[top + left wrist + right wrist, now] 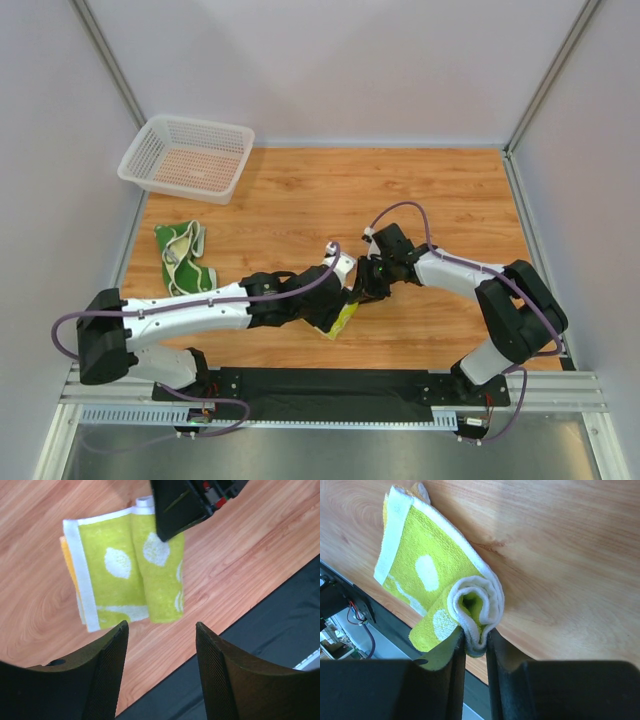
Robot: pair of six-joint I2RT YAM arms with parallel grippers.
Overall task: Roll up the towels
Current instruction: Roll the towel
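A bright yellow-green towel [420,565] with white lemon shapes lies near the table's front edge, one end curled into a loose roll. My right gripper [475,641] is shut on that rolled end, pinching its layers. In the left wrist view the same towel [125,575] lies flat beyond my left gripper [160,626], which is open with only bare wood between its fingers. The right gripper's finger [177,507] covers the towel's far corner there. From above, both grippers meet over the towel [344,318]. A second towel [183,258], cream and green, lies crumpled at the left.
A white mesh basket [186,156] stands at the back left corner. A black strip [340,385] runs along the table's front edge, just past the yellow-green towel. Grey walls close off the left, right and back.
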